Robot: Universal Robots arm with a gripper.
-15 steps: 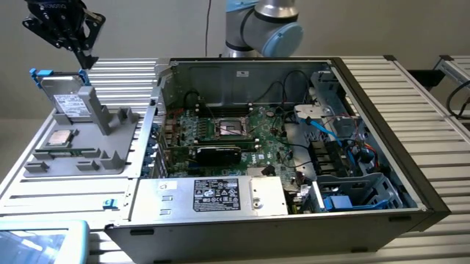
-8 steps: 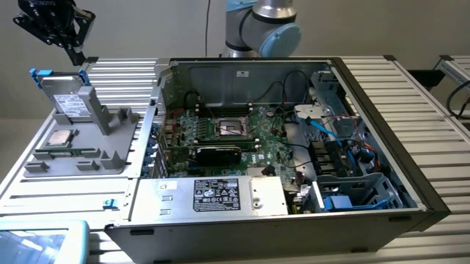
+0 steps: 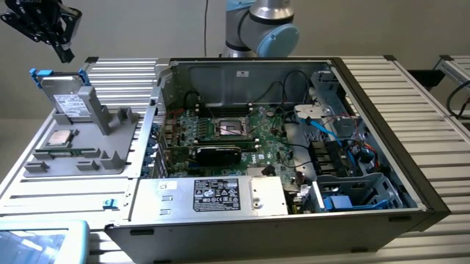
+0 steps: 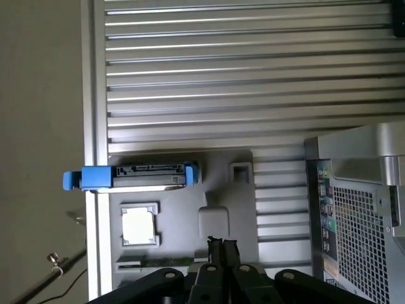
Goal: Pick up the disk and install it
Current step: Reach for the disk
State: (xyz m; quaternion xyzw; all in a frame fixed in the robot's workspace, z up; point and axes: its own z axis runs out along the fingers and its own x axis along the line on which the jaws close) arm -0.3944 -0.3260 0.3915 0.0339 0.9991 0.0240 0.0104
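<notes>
The disk (image 3: pixel 70 98) stands upright in a slot at the far end of the grey holder (image 3: pixel 110 165), a silver drive with a white label and a blue bracket. In the wrist view the disk (image 4: pixel 136 177) appears edge-on from above, its blue bracket sticking out past the holder (image 4: pixel 234 202). My gripper (image 3: pixel 66 56) hangs in the air above the disk, toward the exterior view's left, apart from it. The gripper (image 4: pixel 221 242) has its black fingers pressed together and holds nothing.
A small square processor chip (image 3: pixel 59 138) (image 4: pixel 139 226) lies on the holder beside the disk. The open computer case (image 3: pixel 382 165) lies at the exterior view's right, with a silver power supply box (image 3: pixel 220 195) and a blue drive cage (image 3: pixel 360 192) inside. The ribbed metal table (image 4: pixel 253 76) surrounds them.
</notes>
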